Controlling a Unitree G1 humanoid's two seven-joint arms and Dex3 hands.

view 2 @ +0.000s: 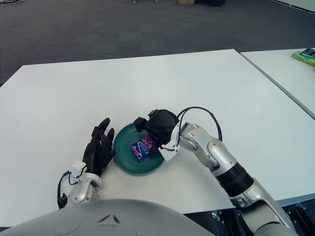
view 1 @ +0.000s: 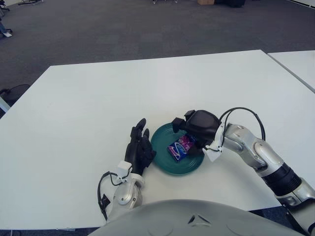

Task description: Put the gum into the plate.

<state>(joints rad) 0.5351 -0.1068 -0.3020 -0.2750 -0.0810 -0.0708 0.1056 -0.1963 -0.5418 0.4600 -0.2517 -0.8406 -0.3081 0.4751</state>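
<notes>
The gum [view 1: 179, 146], a purple and blue pack, lies flat in the teal plate [view 1: 183, 170] near the table's front edge. My right hand [view 1: 191, 126] hovers over the plate's back right part, right above the gum's far end. Its fingers are curled together and do not wrap the pack. My left hand [view 1: 139, 147] shows just left of the plate's rim, with its fingers stretched out and holding nothing.
The white table [view 1: 98, 108] stretches far back and to the left. A second white table [view 2: 285, 73] stands at the right with a green object [view 2: 305, 56] on it. Grey carpet lies beyond.
</notes>
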